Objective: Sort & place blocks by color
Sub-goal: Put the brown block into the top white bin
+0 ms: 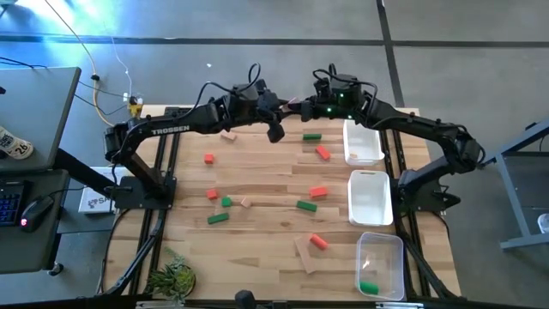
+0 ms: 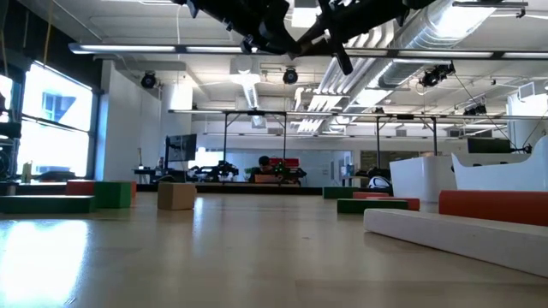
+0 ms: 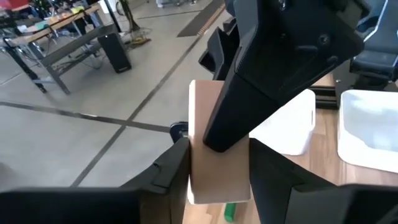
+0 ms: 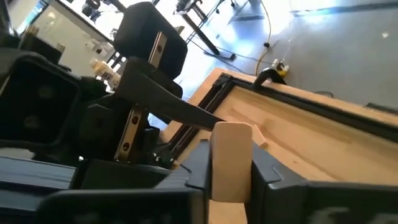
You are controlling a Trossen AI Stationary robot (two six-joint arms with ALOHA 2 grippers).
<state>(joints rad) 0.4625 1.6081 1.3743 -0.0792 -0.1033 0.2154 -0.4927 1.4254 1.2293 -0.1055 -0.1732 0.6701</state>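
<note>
We see both the left pincer (image 3: 214, 171) and right pincer (image 4: 231, 165) clamped on one tan block (image 3: 211, 149) above the table (image 1: 257, 172); light, stiff, smooth wood, best gripped across flat faces.

The far middle of the desk (image 1: 266, 172) is crowded: the left gripper (image 1: 276, 130) and right gripper (image 1: 302, 105) meet there above the surface, both clamped on one tan block (image 3: 214, 149), leaving no passage between them. The right edge is blocked by three trays (image 1: 371, 199) in a row. Loose blocks obstruct the centre: a red block (image 1: 318, 192) and green block (image 1: 306, 205) near the middle tray, and a green block (image 1: 218, 218) on the left. Open surface lies along the near left, beside the plant (image 1: 171, 279).
</note>
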